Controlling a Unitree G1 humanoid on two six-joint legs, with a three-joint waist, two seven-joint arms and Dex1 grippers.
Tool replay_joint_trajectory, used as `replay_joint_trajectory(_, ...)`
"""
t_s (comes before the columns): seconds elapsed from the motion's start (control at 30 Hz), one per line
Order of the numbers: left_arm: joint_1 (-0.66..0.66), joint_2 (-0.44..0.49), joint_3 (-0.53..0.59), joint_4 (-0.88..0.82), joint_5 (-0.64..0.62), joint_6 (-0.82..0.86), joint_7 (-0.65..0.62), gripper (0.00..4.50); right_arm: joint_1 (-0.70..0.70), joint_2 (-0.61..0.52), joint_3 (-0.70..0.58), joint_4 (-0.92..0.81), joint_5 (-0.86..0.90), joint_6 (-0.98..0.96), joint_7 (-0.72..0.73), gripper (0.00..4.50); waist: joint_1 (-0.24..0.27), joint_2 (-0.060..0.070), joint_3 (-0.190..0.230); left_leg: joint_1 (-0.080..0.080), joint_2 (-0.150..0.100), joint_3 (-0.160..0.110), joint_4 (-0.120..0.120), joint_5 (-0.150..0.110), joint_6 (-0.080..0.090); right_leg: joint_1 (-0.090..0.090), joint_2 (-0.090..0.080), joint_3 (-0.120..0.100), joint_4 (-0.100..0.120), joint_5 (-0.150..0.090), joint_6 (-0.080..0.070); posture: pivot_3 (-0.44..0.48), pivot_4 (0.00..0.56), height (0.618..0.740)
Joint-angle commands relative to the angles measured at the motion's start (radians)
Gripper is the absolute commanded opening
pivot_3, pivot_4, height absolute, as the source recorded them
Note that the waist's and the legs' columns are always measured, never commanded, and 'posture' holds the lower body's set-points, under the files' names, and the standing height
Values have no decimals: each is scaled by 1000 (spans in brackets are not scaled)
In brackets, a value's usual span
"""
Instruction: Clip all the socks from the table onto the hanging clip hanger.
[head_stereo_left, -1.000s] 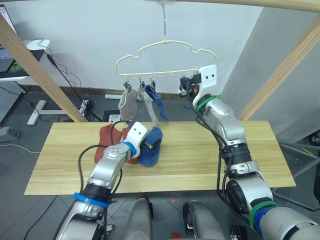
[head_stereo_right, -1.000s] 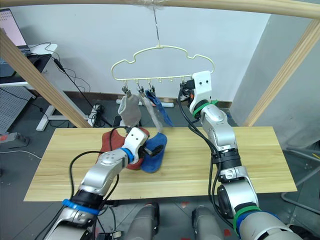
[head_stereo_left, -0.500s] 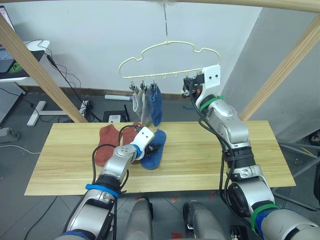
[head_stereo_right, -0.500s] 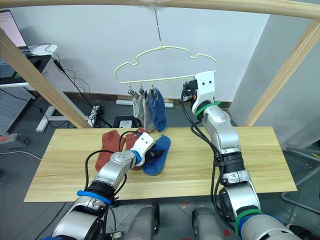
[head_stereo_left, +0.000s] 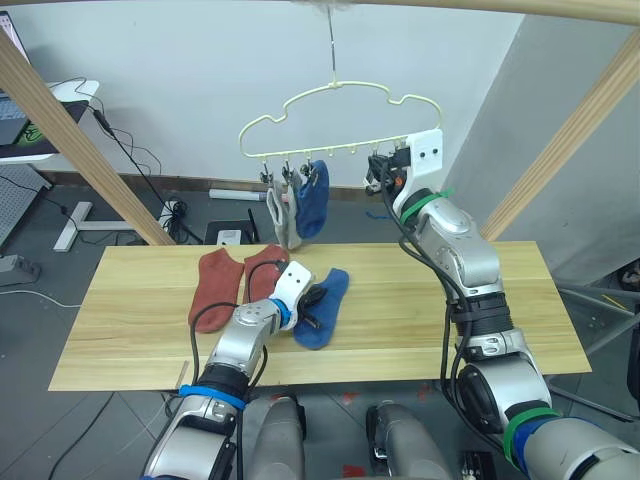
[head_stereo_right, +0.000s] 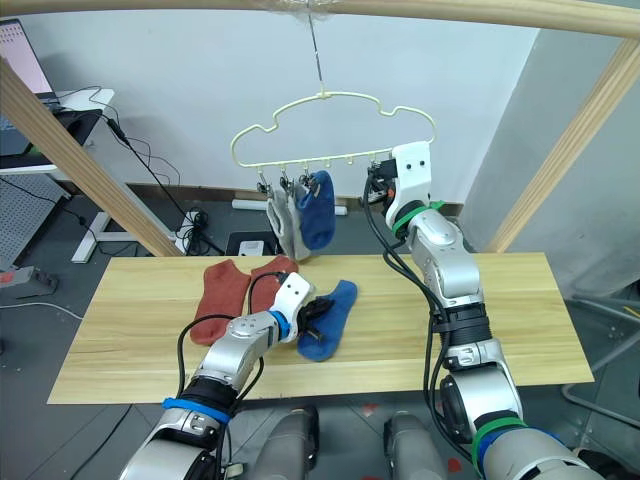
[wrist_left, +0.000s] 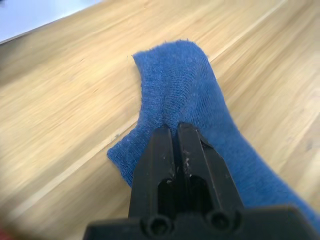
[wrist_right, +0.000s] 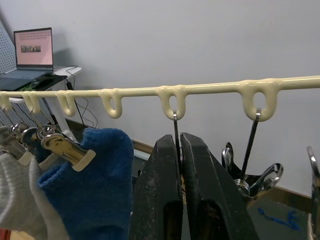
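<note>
On the table (head_stereo_left: 120, 330) — left end effector (wrist_left: 173, 131) clamped on blue sock (wrist_left: 185, 95) — right's on clip wire (wrist_right: 176, 131).

We note long light wooden plank table (head_stereo_left: 420, 330). On it, left of centre: two rust-red ankle socks (head_stereo_left: 232, 283) side by side, w/ one blue ankle sock (head_stereo_left: 328, 305) just beside them to the right.

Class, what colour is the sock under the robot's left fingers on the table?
Blue. The sock shows best in the left wrist view, pinched by the left fingers.
</note>
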Motion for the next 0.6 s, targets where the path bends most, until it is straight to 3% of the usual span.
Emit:
replay_joint_trajectory(0.03,13,-27,41,-157,-114,9,-67,29,-1,-29,-46,-23,63,104,28,0,1,0,0,0,0,0,0,0,0,0,0,0,0,0,0,4,249,740)
replay_joint_trajectory(0.27,11,-81,110,-363,-295,94,-78,29,-69,-65,-221,-94,323,476,17,0,0,0,0,0,0,-1,0,0,0,0,0,0,0,0,0,0,240,740)
replay_joint_trajectory(0.6,-30,-117,152,-391,-383,133,-46,29,-127,-61,-356,-123,536,782,-72,0,-1,0,0,-1,0,-1,0,0,0,0,0,0,-1,0,0,-7,236,740)
